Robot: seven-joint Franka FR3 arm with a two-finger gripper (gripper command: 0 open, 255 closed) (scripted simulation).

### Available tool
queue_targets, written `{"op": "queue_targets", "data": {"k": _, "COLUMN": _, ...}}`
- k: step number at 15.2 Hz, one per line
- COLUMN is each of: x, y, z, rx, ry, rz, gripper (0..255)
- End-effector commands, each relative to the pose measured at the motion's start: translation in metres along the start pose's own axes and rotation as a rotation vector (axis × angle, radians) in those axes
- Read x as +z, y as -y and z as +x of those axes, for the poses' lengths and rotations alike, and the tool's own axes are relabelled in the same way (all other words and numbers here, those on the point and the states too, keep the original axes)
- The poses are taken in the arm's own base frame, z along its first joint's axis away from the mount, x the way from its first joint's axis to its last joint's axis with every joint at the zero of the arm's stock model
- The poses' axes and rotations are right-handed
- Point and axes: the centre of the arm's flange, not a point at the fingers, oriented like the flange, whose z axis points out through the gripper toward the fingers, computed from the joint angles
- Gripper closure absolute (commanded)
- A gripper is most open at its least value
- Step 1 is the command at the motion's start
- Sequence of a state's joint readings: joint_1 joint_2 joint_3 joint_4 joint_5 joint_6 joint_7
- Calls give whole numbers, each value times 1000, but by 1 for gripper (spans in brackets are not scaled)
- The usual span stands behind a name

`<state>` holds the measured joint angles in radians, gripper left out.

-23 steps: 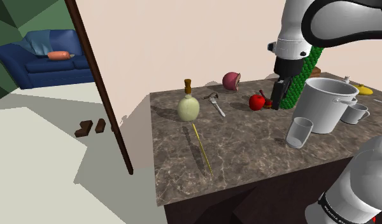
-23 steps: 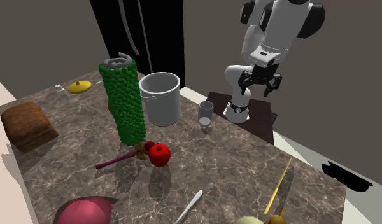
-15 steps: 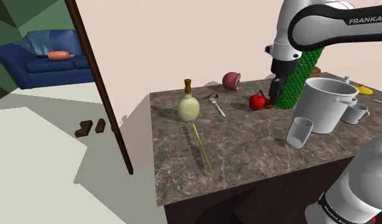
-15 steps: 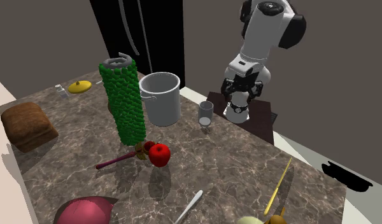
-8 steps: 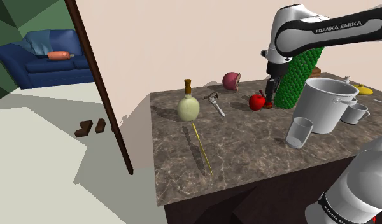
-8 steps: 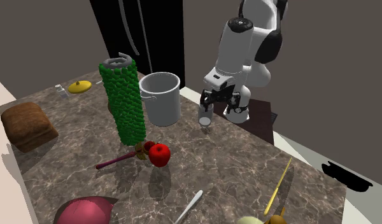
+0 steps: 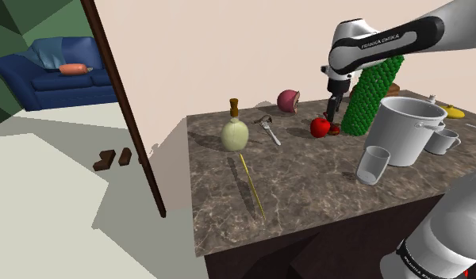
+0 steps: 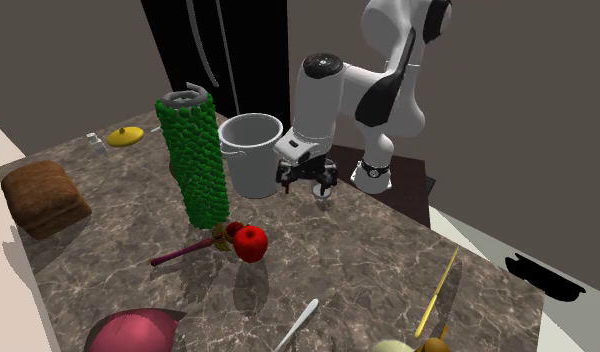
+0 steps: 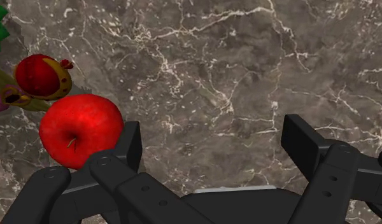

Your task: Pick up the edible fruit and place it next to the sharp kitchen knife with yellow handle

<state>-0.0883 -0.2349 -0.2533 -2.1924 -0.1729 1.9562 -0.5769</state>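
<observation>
Fingers [image 9: 129,143] of the gripper [image 9: 212,146] are spread wide and empty above the marble counter [image 9: 247,63]. The red apple [image 9: 78,130] rests on the counter outside one finger, not between the two, just beside a red-and-yellow knobbed object [image 9: 43,76]. A good grasp probably calls for a sideways shift to centre the apple, then a descent and a close across its widest girth; the apple is near-round with no marked long axis, its stem dimple facing upward.

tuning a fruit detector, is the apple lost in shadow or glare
Wrist view: the red apple is evenly lit, no harsh glare. Second exterior view: bright, a soft shadow on the counter next to it. Shoulder view: plainly red, unshaded.
</observation>
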Motion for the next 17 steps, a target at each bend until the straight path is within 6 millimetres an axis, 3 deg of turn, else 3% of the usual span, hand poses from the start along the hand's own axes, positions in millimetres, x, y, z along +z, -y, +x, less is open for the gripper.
{"op": "queue_targets", "data": {"k": 1, "x": 10, "y": -22, "z": 9, "rx": -10, "ry": 0, "rz": -5, "gripper": 0}}
{"op": "queue_targets", "data": {"k": 11, "x": 56, "y": -134, "z": 56, "rx": -55, "ry": 1, "rz": -22, "gripper": 0}}
{"op": "queue_targets", "data": {"k": 12, "x": 59, "y": -142, "z": 59, "rx": -58, "ry": 1, "rz": -23, "gripper": 0}}
{"op": "queue_targets", "data": {"k": 17, "x": 85, "y": -142, "z": 59, "rx": -58, "ry": 1, "rz": -23, "gripper": 0}}
